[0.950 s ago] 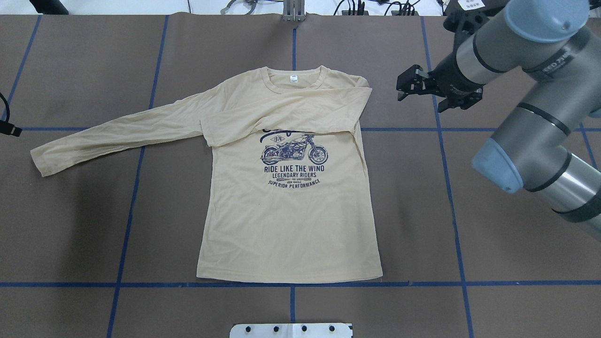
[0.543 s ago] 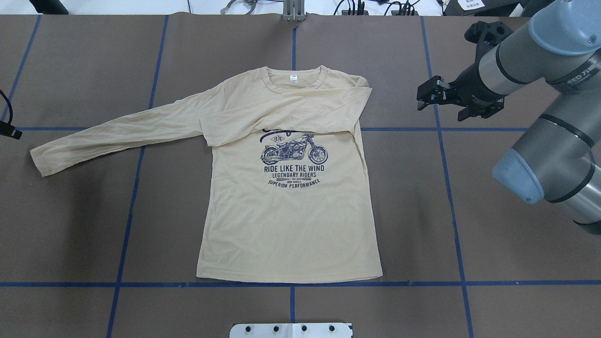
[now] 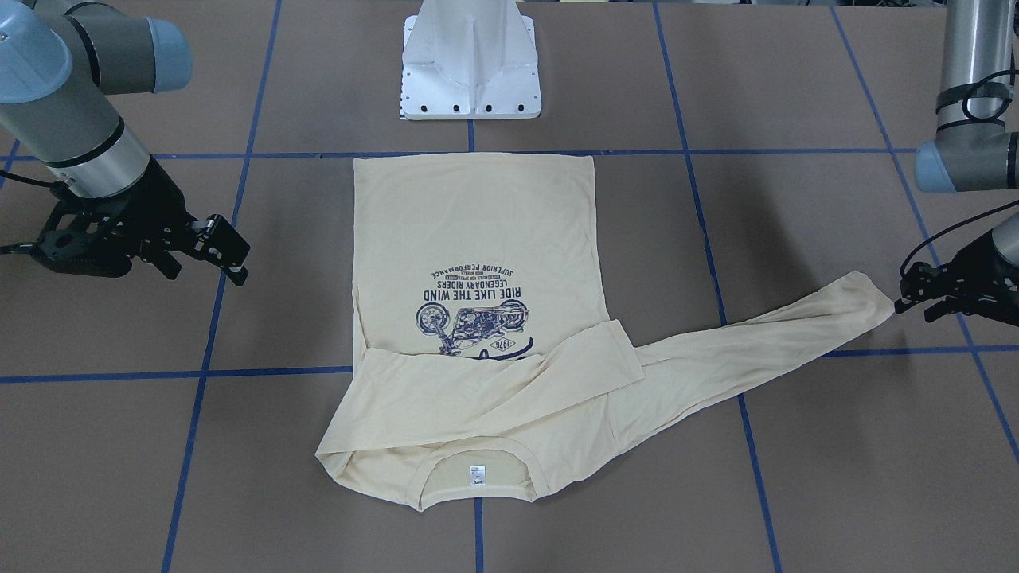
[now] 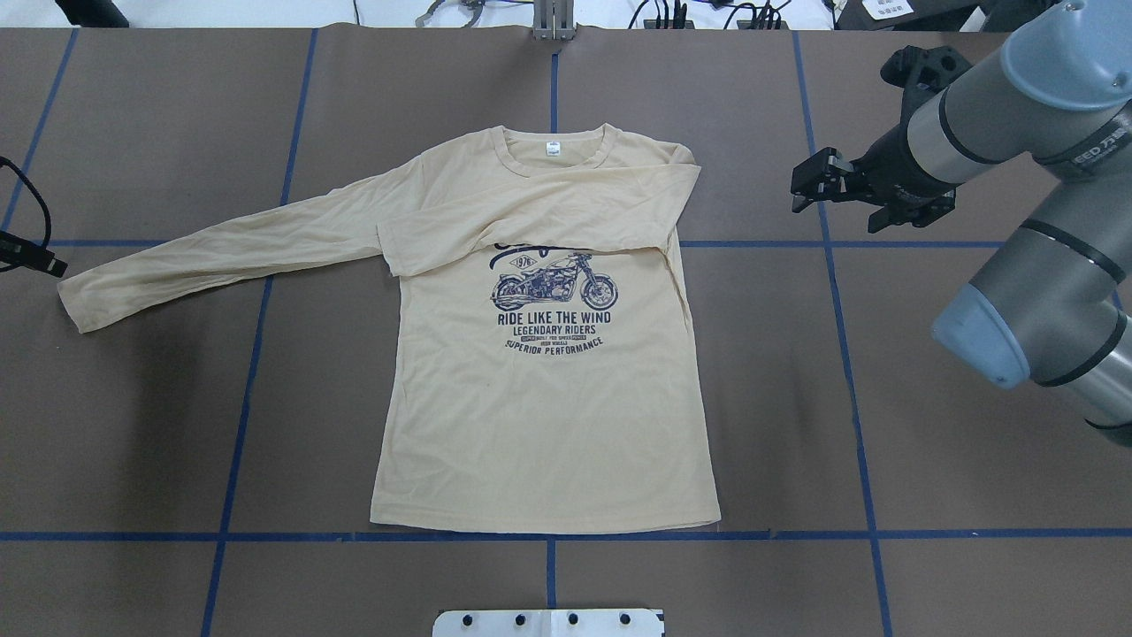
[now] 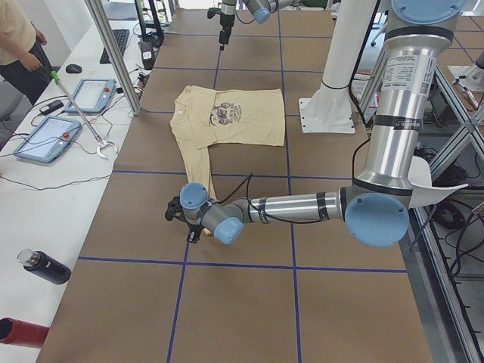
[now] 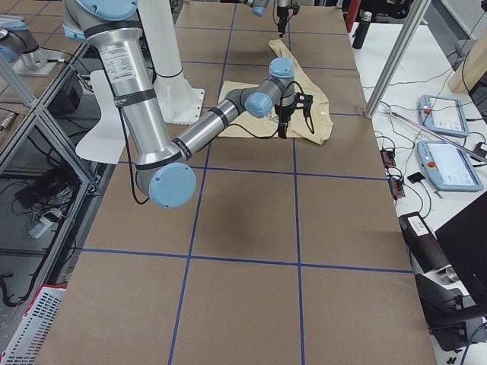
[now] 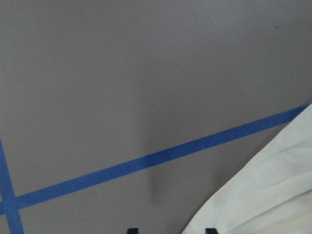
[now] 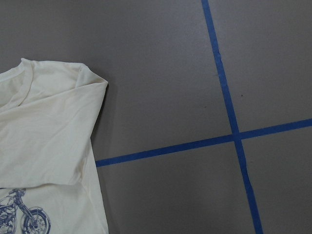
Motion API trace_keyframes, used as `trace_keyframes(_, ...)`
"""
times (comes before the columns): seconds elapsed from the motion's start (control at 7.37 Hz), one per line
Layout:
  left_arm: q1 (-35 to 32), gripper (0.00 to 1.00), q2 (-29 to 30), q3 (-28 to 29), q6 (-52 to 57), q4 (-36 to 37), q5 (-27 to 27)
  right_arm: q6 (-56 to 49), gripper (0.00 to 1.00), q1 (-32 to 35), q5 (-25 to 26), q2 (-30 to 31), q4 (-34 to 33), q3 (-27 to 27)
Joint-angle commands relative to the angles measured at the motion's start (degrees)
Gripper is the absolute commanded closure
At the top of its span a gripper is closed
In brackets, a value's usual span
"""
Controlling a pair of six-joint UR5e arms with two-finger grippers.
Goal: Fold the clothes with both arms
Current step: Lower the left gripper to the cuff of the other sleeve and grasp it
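The pale cream-yellow long-sleeved T-shirt (image 4: 544, 416) lies flat, print up, its neck label (image 4: 554, 149) at the far side. One sleeve is folded across the chest (image 4: 531, 212). The other sleeve stretches out to its cuff (image 4: 78, 305). My left gripper (image 4: 44, 261) hovers at that cuff (image 3: 872, 298). In the left wrist view its fingertips (image 7: 209, 230) stand apart at the cloth's edge, so the left gripper (image 3: 907, 298) is open. My right gripper (image 4: 799, 190) is open and empty, off the folded shoulder's side, apart from the T-shirt (image 3: 478, 223). The right gripper (image 3: 239, 263) hangs above bare table.
The white pedestal base (image 3: 470, 72) stands near the shirt's hem. Blue tape lines (image 4: 849, 354) divide the brown table. On the operators' side a white bench holds tablets (image 5: 91, 94) and bottles (image 5: 45, 266), with a person (image 5: 19, 38) beside it.
My right gripper has drawn back from the shirt toward the table's right side. The left gripper has lowered toward the outstretched cuff. The shirt has not moved.
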State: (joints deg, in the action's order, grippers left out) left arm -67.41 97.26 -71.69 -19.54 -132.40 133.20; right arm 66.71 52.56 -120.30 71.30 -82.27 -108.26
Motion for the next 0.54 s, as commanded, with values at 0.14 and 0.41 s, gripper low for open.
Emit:
trace_keyframes(0.14, 1.2, 0.47, 0.0, 0.2, 0.1, 0.0, 0.0, 0.0, 0.00, 0.0, 0.2, 0.3, 0.0, 0.0)
trace_keyframes(0.41, 2.1, 0.47, 0.0, 0.3, 0.0, 0.0, 0.0, 0.0, 0.00, 0.0, 0.1, 0.3, 0.0, 0.1)
